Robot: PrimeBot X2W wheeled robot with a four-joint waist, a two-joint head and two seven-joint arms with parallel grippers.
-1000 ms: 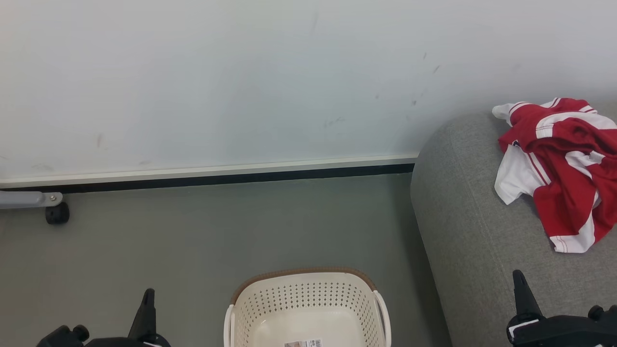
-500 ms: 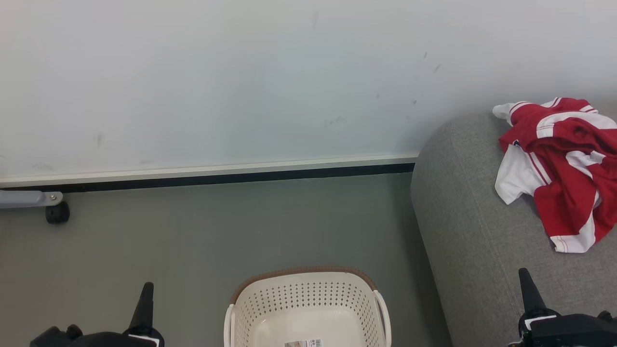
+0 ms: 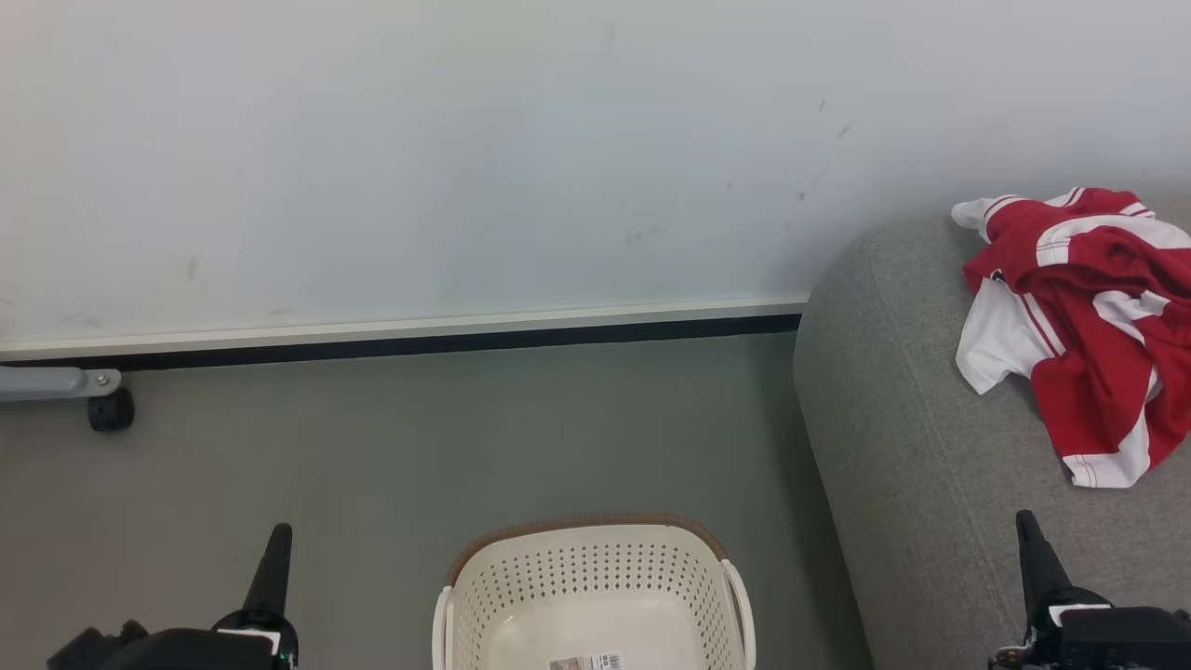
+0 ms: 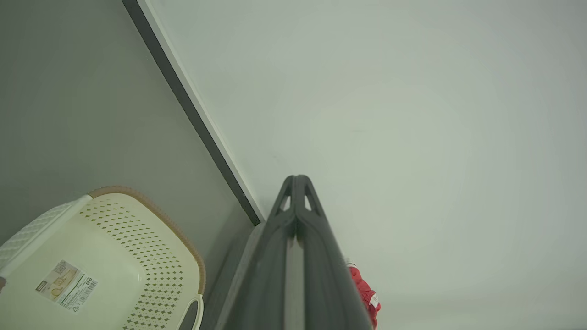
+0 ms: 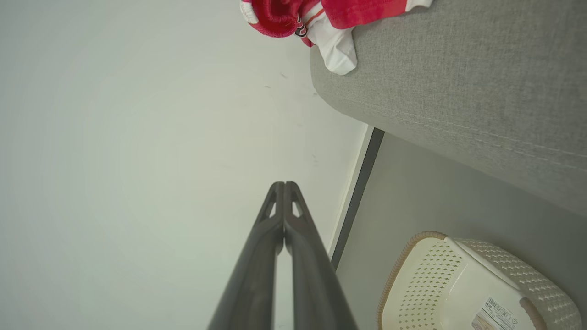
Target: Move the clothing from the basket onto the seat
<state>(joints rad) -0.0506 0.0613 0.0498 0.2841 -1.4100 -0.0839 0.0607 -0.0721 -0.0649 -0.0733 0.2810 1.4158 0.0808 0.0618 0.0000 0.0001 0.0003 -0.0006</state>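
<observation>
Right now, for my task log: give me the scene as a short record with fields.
clothing: red sports garments with white panels, heaped on the seat
basket: cream-white perforated plastic basket, brown rim, on the floor; no clothing in the part seen
seat: light grey fabric sofa, right of basket
left gripper: shut, holding nothing
right gripper: shut, holding nothing
task: not done yet
</observation>
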